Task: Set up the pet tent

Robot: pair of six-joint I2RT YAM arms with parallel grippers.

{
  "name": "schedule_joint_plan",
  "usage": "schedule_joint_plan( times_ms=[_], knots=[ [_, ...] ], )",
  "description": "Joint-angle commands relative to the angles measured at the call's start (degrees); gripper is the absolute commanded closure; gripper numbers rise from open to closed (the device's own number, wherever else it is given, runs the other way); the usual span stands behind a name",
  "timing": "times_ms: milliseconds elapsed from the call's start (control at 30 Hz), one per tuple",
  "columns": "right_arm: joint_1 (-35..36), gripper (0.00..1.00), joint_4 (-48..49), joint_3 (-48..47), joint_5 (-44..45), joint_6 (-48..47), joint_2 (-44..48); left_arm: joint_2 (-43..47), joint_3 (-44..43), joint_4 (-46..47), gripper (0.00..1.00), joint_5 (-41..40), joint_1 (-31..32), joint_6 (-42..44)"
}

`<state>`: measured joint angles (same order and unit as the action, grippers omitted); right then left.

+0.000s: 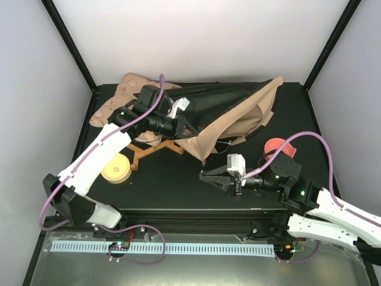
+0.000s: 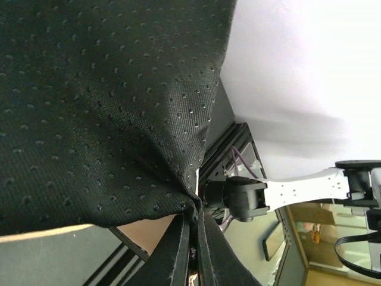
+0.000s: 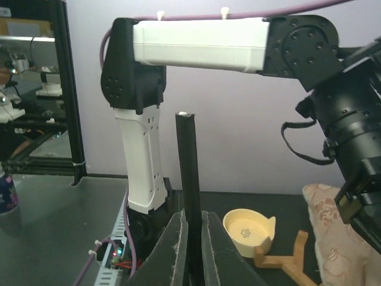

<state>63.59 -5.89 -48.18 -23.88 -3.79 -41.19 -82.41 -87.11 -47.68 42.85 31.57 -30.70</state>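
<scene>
The tent (image 1: 229, 104) lies collapsed at the far middle of the black desk (image 1: 178, 190). Its long axis runs left to right, and the right end is tilted a little toward the far wall. The black lining faces up along the far side. The tan canvas spills toward the near side and hangs in a fold below the left tool (image 1: 189, 128).

The left tool is clamped on the tent's left end. In its wrist view the fingers (image 2: 178, 250) are pressed together on a pinch of dotted black lining (image 2: 107, 119).

The right tool (image 1: 203, 175) sits near the front middle of the desk, pointing left, apart from the heap of canvas. Its jaws are closed on a thin black pole (image 3: 189, 167). In that wrist view the pole stands upright between the fingers, white tip at the top. I cannot tell if the pole joins the tent.

A floral cushion (image 1: 122, 95) lies at the far left, partly under the left arm. A yellow bowl (image 1: 116, 170) and a wooden piece (image 1: 152, 152) sit just beside that arm.
</scene>
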Motion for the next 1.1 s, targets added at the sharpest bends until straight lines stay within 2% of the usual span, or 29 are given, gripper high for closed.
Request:
schedule_joint_plan(
  times_ms=[0, 200, 367, 433, 533, 667, 800, 900, 1067],
  knots=[
    [-0.3, 0.99, -13.1, 4.3, 7.2, 10.7, -4.1, 6.0, 1.0, 1.7, 0.98, -0.1, -0.4, -7.8],
    [-0.2, 0.99, -11.1, 5.7, 5.8, 13.4, -8.4, 12.4, 8.8, 8.8, 0.98, -0.2, -0.4, -16.8],
    [-0.3, 0.99, -9.5, 6.0, 1.4, 12.5, -11.1, 15.7, 10.3, 10.0, 0.98, 0.5, -0.4, -21.3],
    [0.1, 0.99, -8.0, 6.2, -1.3, 9.6, -10.7, 16.5, 10.5, 11.4, 0.98, 0.9, -0.4, -23.4],
    [2.0, 0.99, -7.8, 4.3, -0.7, 1.4, -9.0, 16.5, 10.0, 12.1, 0.98, 1.2, -0.4, -25.0],
    [2.3, 0.99, -16.6, -5.1, 1.8, -10.6, -10.4, 15.3, 7.8, 13.1, 0.98, 2.1, -0.4, -27.2],
    [2.3, 0.99, -26.8, -15.3, 7.0, -17.8, -15.5, 14.3, 4.4, 16.0, 0.98, 3.0, -0.4, -30.1],
    [2.3, 0.99, -31.6, -18.7, 9.8, -19.2, -18.5, 13.4, 0.4, 15.2, 0.98, 3.4, -0.5, -30.7],
    [2.2, 0.99, -31.8, -16.5, 11.7, -17.7, -19.5, 14.1, -2.1, 12.4, 0.98, 3.4, -0.6, -30.0]
  ],
)
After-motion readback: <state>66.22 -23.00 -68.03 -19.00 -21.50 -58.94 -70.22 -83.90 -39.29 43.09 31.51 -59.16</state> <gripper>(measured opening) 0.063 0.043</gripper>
